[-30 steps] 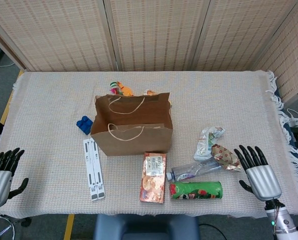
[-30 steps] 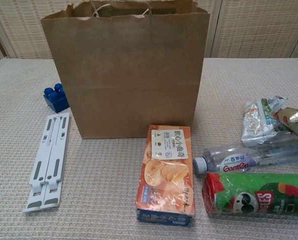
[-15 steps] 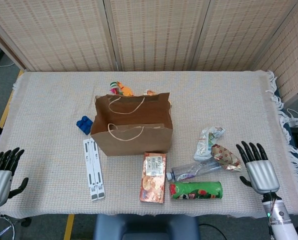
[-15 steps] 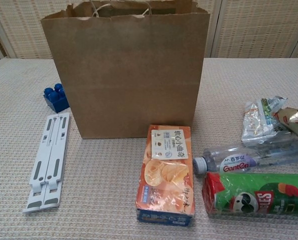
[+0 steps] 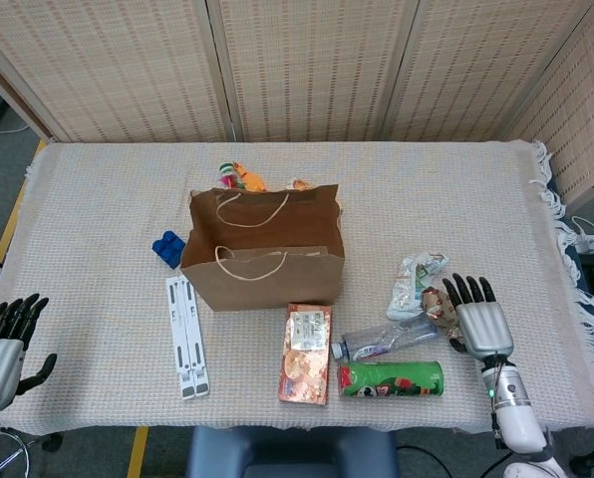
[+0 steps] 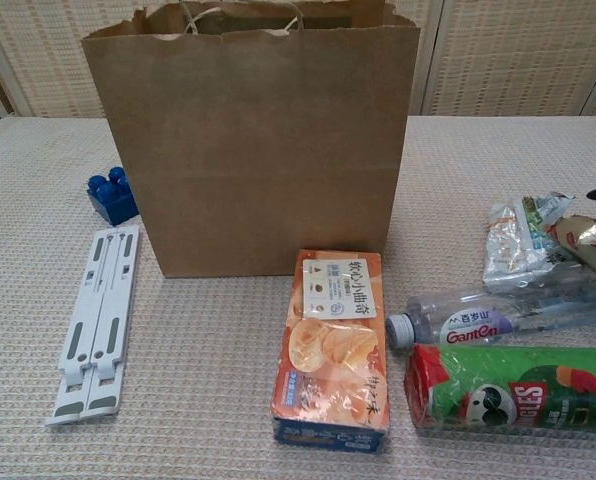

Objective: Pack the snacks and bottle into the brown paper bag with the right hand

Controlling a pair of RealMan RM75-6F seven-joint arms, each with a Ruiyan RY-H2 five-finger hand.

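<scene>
The right hand (image 5: 478,321) has moved in from the right edge of the desk (image 5: 108,199) toward the cluster of snacks — 1 second ago it sat further right and nearer the desk's front edge, well apart from them. Now it hovers with its fingers (image 5: 465,290) spread and holding nothing, their tips just beside the crinkled gold wrapper (image 5: 439,302). In the chest view only a dark fingertip shows at the right edge. Nothing on the desk has shifted, so this reads as the opening approach to a first pick, not yet a grasp.

The task's things lie where they were:
- The brown paper bag (image 5: 267,259) stands upright and open at mid-desk, handles up.
- The clear bottle (image 5: 387,339) lies on its side, cap pointing left, just left of the hand.
- The green chip can (image 5: 392,378) lies on its side just in front of the bottle.
- The orange snack box (image 5: 307,352) lies flat in front of the bag.
- The silver snack pouch (image 5: 414,281) sits just beyond the gold wrapper.

The left hand (image 5: 2,344) hangs off the near left corner, fingers apart and empty, and has not moved. A white folding stand (image 5: 185,337) and blue blocks (image 5: 167,247) lie left of the bag; some colourful items show behind it.

All 5 items appear to be still outside the bag. The wrapper or the bottle looks the likeliest first target.
</scene>
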